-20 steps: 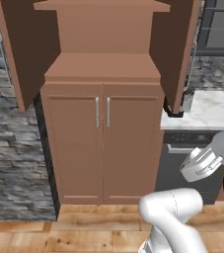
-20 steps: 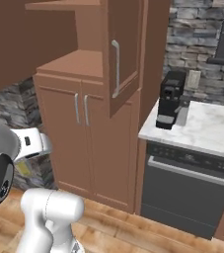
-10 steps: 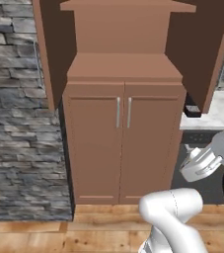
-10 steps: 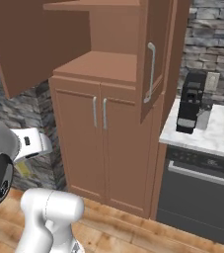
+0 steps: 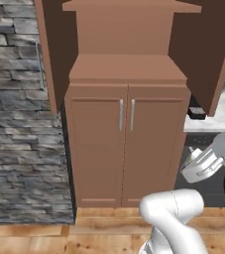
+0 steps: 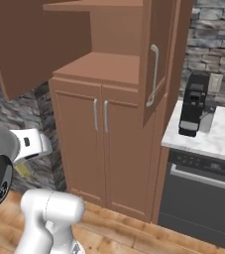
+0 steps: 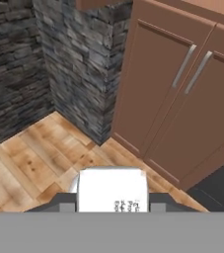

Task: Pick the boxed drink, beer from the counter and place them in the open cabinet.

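In the hand view the boxed drink (image 7: 112, 187), a white carton with small dark print, sits between my gripper's (image 7: 112, 201) two dark fingertips, and the gripper is shut on it. It hangs low over the wooden floor, in front of and left of the open cabinet (image 7: 182, 99). The reddish-brown open cabinet (image 5: 126, 67) stands straight ahead with its upper doors swung wide, showing a bare shelf niche (image 6: 104, 67) above two shut lower doors with silver bar handles. The beer is out of view.
A grey stone wall (image 5: 15, 124) flanks the cabinet's left side. To its right, a white marbled worktop (image 6: 218, 139) carries a black coffee machine (image 6: 193, 104) over a dark appliance front (image 6: 203, 198). The right upper door (image 6: 158, 54) juts out over the worktop's edge.
The whole scene has shifted right in both base views as the base moved, bringing the cabinet nearly centred. The arm keeps the same pose and the grip on the carton holds.
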